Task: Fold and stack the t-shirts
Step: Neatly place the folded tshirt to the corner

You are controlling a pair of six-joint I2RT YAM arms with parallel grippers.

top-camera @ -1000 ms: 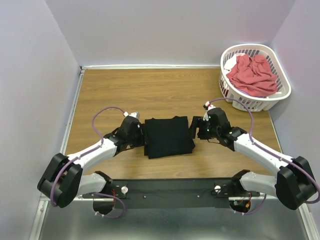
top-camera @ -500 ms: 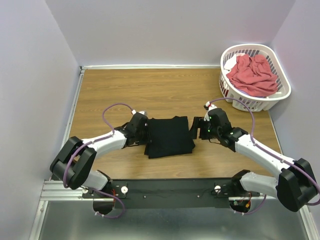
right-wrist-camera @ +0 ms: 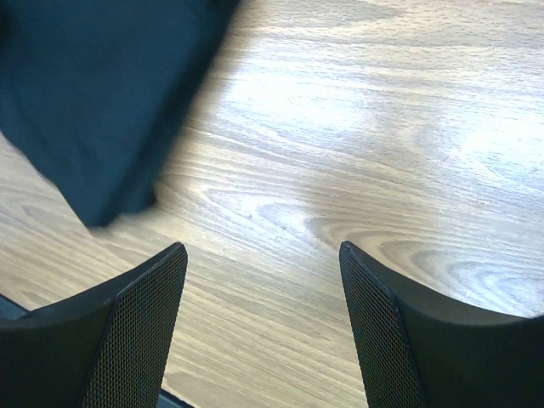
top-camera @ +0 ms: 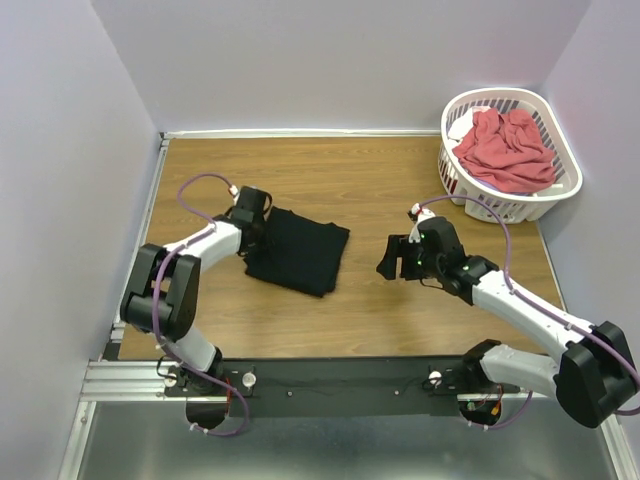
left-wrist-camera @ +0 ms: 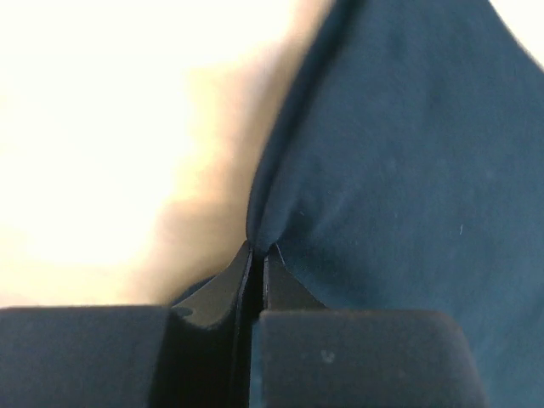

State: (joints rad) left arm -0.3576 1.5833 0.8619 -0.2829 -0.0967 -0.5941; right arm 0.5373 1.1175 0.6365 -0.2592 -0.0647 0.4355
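Note:
A folded black t-shirt (top-camera: 300, 253) lies skewed on the wooden table, left of centre. My left gripper (top-camera: 262, 226) is shut on the middle of its left edge; in the left wrist view the dark cloth (left-wrist-camera: 399, 161) bunches into a pinched fold between the closed fingertips (left-wrist-camera: 257, 251). My right gripper (top-camera: 388, 262) stands open over bare wood to the shirt's right, a clear gap away. The right wrist view shows its fingers (right-wrist-camera: 144, 289) spread wide, with the black shirt's corner (right-wrist-camera: 93, 93) at upper left. A coral-red t-shirt (top-camera: 508, 148) is piled in the basket.
A white slotted laundry basket (top-camera: 565, 185) sits at the table's far right corner. Lilac walls close in the left, back and right. A metal rail (top-camera: 140, 240) runs along the table's left edge, close to my left arm.
My left gripper closed on the black shirt's left edge and dragged it left and away, turning it askew. A gap opened between the shirt and my right gripper, which stayed put.

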